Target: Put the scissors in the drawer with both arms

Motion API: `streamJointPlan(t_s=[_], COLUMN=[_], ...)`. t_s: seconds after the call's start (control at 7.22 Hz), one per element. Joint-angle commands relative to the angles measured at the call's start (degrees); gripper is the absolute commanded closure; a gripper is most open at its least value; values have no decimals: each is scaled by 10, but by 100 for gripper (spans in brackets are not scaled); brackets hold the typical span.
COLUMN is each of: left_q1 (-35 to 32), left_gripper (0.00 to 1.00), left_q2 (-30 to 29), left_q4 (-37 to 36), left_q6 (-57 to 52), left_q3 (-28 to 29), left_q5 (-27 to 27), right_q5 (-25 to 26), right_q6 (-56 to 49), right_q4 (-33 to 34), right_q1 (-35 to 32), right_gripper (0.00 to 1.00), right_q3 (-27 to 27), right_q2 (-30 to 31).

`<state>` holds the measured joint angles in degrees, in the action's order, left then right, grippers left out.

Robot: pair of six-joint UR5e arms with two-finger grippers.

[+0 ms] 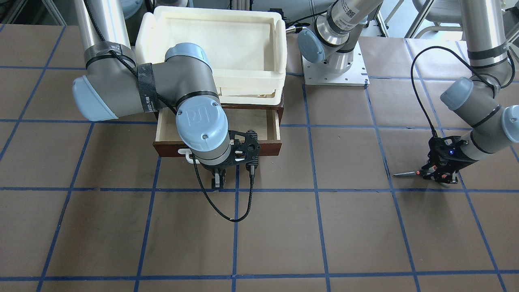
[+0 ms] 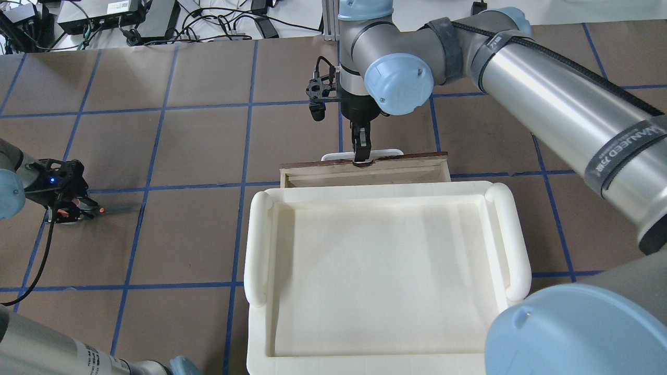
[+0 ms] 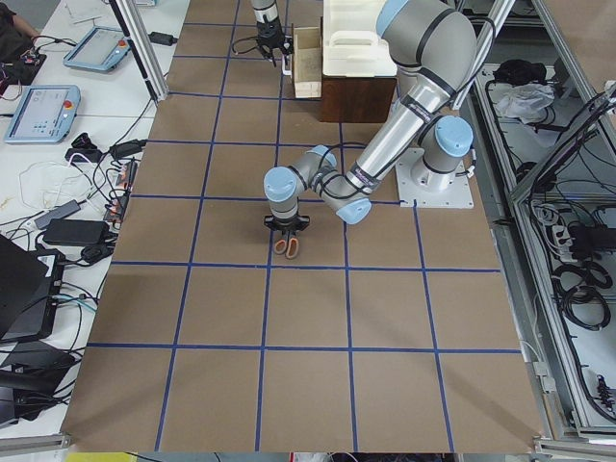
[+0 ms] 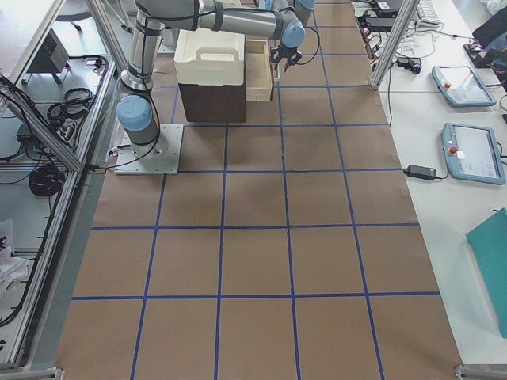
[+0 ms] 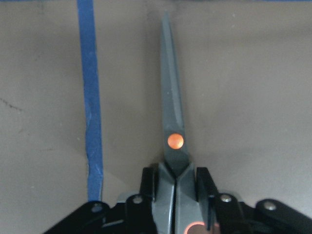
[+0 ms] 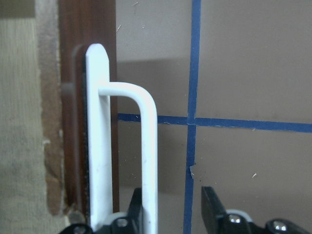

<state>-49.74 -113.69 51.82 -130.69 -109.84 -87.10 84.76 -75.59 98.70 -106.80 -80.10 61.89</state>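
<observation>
The scissors (image 5: 173, 122) lie flat, low over the brown table paper, with grey blades and an orange pivot dot. My left gripper (image 5: 175, 195) is shut on them just behind the pivot. They also show at the right of the front view (image 1: 405, 174) and at the left of the overhead view (image 2: 112, 210), in my left gripper (image 1: 440, 173). The drawer (image 1: 267, 148) stands pulled open, its pale interior (image 1: 251, 121) bare. My right gripper (image 6: 170, 214) is open at its white bar handle (image 6: 148, 146), which lies against one finger (image 6: 138, 209). It also shows in the front view (image 1: 219, 180).
A cream-white plastic tray (image 2: 255, 245) sits on top of the brown cabinet above the drawer. The left arm's base plate (image 1: 336, 77) stands beside it. Blue tape lines (image 5: 92, 122) grid the brown paper. Operator desks with tablets (image 3: 48, 106) line the far side.
</observation>
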Motion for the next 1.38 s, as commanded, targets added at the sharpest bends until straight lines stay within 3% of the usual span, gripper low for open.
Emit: streamJointPlan(t_s=[0.0,0.83,1.25], left_q1=[-3,-33,-81], left_gripper=[91,100,100], left_q2=[14,76,131], left_q4=[1,44,191], left_q6=[7,12,56], left_q3=[3,43,111], left_q5=[2,8,7], right_q5=[0,-9,-9], right_q6=[-3,-9,-10], right_q4=[12,37,44], right_q1=[6,18,22], right_gripper=[51,51,51], right_q3=[11,44,48], right_q2=[-4,-32,-36])
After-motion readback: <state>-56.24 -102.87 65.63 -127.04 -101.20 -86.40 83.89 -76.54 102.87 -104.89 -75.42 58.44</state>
